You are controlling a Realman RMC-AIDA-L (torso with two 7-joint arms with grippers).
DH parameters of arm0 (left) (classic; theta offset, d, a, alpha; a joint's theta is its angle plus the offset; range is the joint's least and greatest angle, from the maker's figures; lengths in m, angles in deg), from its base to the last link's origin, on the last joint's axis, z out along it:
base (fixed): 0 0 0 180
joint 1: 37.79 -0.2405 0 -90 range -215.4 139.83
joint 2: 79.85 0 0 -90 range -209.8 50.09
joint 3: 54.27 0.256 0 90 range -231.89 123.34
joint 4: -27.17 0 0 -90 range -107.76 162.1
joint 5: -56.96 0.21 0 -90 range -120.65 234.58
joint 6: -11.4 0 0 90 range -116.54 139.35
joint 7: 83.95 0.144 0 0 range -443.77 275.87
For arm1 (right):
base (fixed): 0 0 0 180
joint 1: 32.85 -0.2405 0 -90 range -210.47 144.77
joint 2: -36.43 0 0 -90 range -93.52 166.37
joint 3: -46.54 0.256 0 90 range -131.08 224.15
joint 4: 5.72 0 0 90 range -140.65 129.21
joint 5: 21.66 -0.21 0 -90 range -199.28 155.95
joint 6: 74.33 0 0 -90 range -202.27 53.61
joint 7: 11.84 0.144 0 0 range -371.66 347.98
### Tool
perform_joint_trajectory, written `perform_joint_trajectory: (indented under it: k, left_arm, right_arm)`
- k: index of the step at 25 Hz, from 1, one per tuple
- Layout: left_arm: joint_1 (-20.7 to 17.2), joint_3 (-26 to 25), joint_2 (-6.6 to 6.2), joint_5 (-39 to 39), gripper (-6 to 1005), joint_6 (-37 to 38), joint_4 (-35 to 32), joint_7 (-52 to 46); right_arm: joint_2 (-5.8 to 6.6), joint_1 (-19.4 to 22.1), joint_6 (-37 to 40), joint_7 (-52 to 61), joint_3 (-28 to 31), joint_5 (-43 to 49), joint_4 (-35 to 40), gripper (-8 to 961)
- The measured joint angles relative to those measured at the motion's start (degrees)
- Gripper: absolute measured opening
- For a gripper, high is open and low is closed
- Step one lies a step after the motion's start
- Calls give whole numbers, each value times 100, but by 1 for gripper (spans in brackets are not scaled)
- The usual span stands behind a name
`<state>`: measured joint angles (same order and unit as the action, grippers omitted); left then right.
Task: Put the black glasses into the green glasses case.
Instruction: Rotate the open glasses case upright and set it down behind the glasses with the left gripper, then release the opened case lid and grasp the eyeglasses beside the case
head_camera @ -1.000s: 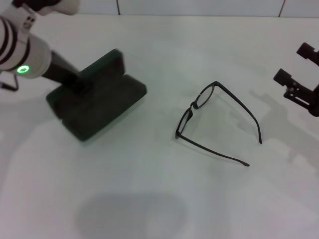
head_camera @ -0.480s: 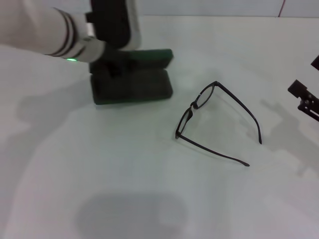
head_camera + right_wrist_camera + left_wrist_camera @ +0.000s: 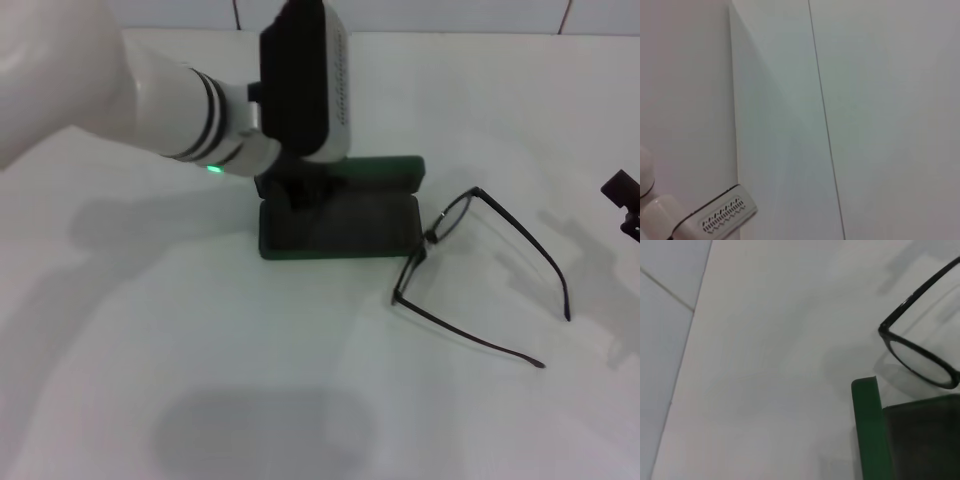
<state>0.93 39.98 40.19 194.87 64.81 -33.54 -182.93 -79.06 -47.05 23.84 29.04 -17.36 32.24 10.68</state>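
Black glasses (image 3: 470, 270) lie on white table (image 3: 300, 400), temples unfolded, front rim touching open green case (image 3: 340, 220). Left gripper (image 3: 295, 190) is at case's raised lid; open/closed: cannot tell. Right gripper (image 3: 625, 200) at table's right edge.

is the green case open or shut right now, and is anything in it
Open. The green glasses case lies with its lid raised behind a dark tray that looks empty. The black glasses lie outside on the table, front against the case's corner.

surface: white table (image 3: 300, 400) beneath the left claw | backdrop: tiled wall (image 3: 420, 12) behind it, beyond table edge
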Motion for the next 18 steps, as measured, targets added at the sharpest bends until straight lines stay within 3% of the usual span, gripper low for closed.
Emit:
perform_joint_trajectory:
  k: [11,15,18]
  left_arm:
    - [-1,298,22,-326,140,-417,207,-25]
    - [-18,307,11,-389,138,-375,155,-26]
    - [-43,289,3,-442,177,-296,28,-26]
  right_arm:
    - [33,6,41,37,-57,118,-2,811]
    - [107,-24,41,70,-61,376,50,811]
    - [259,-152,-56,316,-61,943,268,810]
